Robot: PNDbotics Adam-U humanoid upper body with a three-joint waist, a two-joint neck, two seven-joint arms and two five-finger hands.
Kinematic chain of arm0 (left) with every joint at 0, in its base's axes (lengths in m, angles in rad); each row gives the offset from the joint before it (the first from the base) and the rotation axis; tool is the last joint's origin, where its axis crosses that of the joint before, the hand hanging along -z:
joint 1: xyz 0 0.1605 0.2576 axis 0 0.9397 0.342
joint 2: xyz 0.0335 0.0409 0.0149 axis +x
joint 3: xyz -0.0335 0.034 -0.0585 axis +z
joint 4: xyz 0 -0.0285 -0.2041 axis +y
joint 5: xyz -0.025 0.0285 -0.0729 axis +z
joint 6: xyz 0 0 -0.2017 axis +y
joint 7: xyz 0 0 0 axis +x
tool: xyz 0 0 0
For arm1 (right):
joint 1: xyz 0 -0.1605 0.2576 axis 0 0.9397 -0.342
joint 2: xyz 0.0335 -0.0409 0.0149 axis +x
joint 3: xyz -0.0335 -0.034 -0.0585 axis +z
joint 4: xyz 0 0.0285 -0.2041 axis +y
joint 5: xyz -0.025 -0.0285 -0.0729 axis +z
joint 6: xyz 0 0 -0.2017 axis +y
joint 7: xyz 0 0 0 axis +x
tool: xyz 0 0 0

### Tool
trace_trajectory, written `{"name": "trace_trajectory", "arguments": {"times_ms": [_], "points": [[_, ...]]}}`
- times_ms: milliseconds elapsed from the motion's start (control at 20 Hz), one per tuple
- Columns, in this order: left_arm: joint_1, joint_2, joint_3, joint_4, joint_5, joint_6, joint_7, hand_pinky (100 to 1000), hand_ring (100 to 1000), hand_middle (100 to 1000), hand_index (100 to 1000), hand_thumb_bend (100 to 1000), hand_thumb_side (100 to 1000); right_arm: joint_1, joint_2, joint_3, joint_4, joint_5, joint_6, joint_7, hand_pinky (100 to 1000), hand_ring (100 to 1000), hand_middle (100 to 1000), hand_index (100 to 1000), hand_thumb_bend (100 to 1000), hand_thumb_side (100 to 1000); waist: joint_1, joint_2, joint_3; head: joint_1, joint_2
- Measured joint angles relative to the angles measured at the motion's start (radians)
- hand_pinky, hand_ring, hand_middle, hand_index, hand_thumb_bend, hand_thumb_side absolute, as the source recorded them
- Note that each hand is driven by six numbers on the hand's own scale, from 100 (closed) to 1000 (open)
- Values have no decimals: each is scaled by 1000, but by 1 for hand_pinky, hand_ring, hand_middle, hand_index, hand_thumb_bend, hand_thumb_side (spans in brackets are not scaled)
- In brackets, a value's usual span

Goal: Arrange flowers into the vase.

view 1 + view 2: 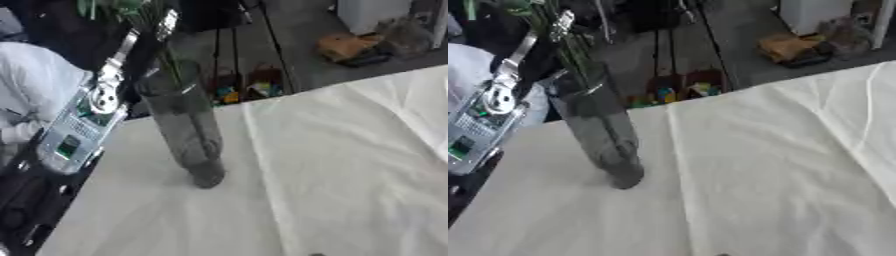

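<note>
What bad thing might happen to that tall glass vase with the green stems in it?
1. The vase is tall and narrow and leans in the picture, so a nudge might tip it over.
2. The robot's left arm reaches right beside its rim, so it might knock the glass.
3. The green stems stick out well above the rim and may snag or bend.

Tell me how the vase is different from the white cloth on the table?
The vase stands upright; the white cloth lies flat. The vase is dark, see-through glass; the cloth is pale and creased. The vase holds green stems; the cloth carries the vase. Both are on the table.
</note>
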Motion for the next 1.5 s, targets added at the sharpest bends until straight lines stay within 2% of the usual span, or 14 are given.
{"name": "trace_trajectory", "arguments": {"times_ms": [950, 1500], "points": [[3, 1, 10, 7, -73, -33, 25, 717, 820, 875, 936, 100, 1000, 0, 0, 0, 0, 0, -1, 2, 670, 670, 474, 667, 100, 1000, 1, 2, -3, 2, -2], [-7, 1, 32, 53, -127, -88, 85, 706, 811, 867, 925, 100, 1000, 0, 0, 0, 0, 0, 0, 4, 671, 671, 472, 667, 100, 1000, 2, 13, -2, 3, -10]]}}
